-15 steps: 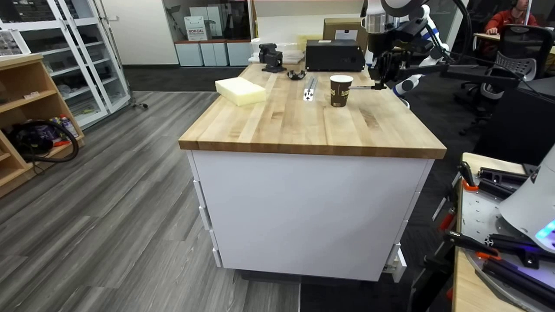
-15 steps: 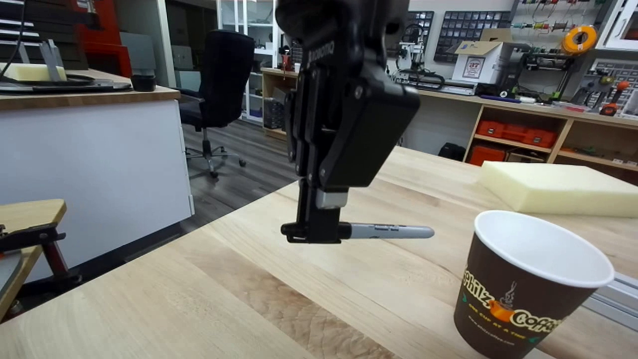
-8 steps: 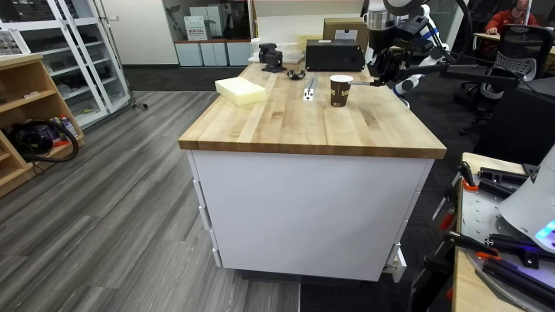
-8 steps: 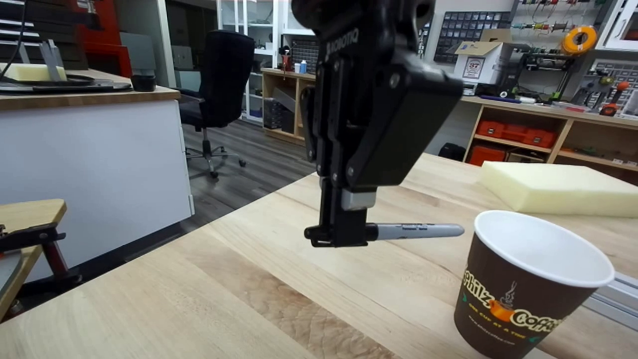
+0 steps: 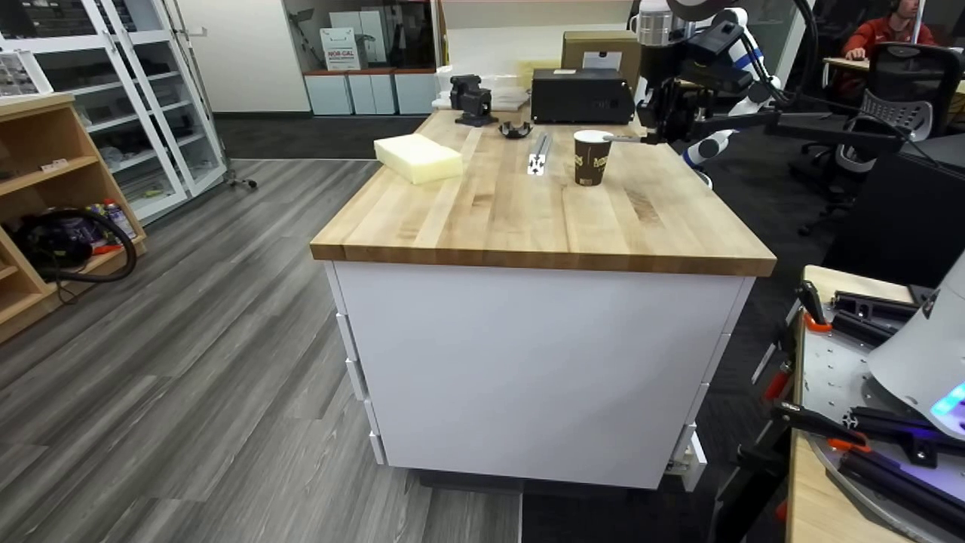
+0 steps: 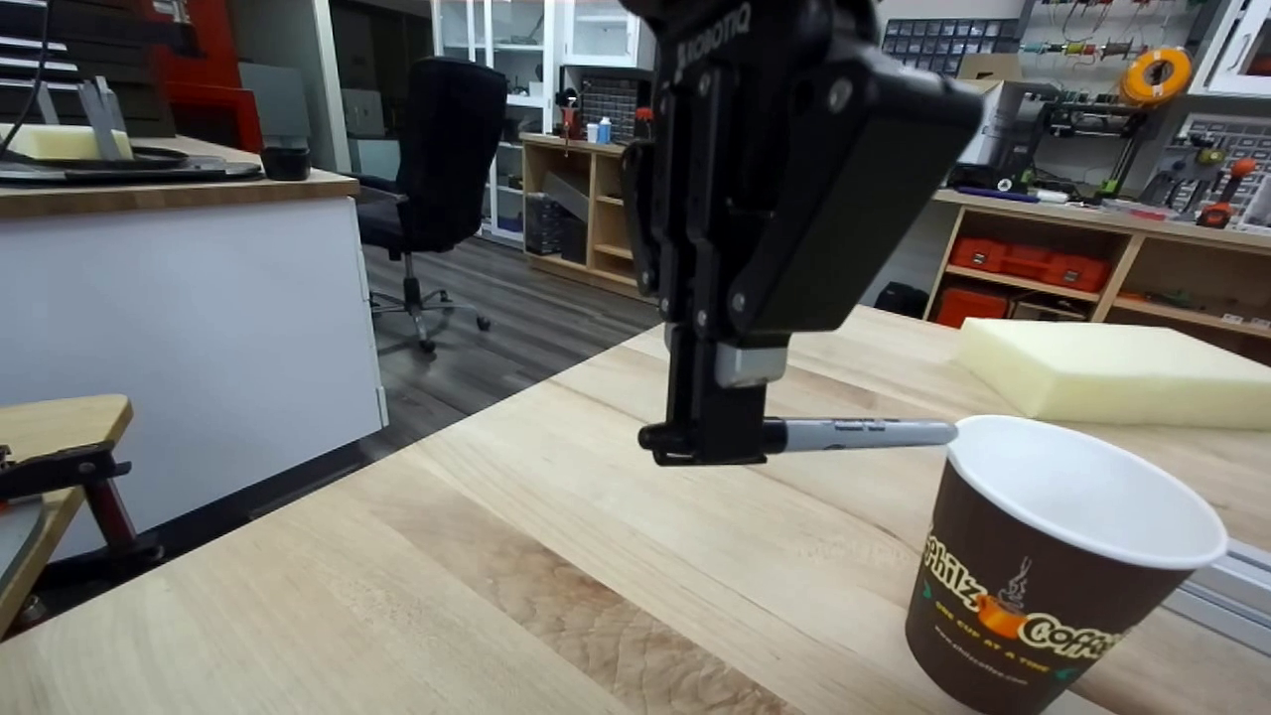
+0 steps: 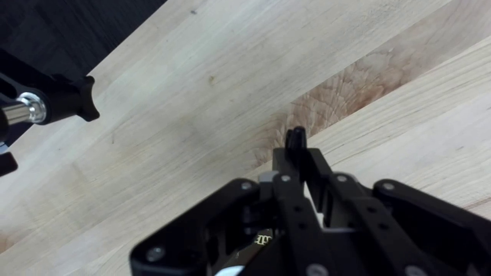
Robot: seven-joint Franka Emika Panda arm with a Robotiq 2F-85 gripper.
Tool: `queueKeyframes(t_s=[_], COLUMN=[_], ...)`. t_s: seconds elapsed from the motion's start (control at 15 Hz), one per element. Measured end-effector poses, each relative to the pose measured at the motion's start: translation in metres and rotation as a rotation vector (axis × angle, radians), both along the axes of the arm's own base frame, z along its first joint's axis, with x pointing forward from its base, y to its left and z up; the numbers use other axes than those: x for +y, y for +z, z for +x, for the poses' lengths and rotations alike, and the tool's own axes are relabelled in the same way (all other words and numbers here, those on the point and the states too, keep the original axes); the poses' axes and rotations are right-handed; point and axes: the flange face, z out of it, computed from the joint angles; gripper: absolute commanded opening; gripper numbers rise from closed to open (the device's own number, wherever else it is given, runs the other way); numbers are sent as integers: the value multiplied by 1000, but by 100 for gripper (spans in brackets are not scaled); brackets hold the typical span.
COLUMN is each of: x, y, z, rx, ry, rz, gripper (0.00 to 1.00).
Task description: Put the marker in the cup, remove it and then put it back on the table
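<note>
My gripper (image 6: 717, 437) is shut on the marker (image 6: 864, 433), holding it by its black cap end above the table (image 6: 496, 556). The marker lies about level, its grey end pointing at the cup (image 6: 1023, 606). In both exterior views the marker (image 5: 624, 139) meets or overlaps the rim of the upright brown cup (image 5: 590, 160); I cannot tell whether they touch. In the wrist view the black end of the marker (image 7: 299, 134) sticks out past the fingertips, and the cup (image 7: 251, 249) is mostly hidden behind the gripper (image 7: 296, 155).
A pale foam block (image 6: 1122, 372) lies beyond the cup. A metal rail (image 5: 538, 153) lies beside the cup. A black vise (image 5: 473, 100), a dark curved piece (image 5: 515, 130) and a black box (image 5: 583, 96) stand farther along the table.
My gripper has moved toward the cup with the marker and risen slightly. The marker's grey end was apart from the cup in an exterior view and is now at its rim. The cup has not moved.
</note>
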Motion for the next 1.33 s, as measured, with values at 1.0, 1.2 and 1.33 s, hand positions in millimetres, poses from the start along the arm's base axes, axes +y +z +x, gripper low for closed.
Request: queueKeyframes(t_s=[1.0, 1.2, 1.33], x=[-17, -20, -23], y=[25, 22, 19], z=[30, 39, 45], rx=[-22, 7, 30], ry=[-11, -18, -23], rz=[-5, 20, 37], gripper=[4, 4, 4])
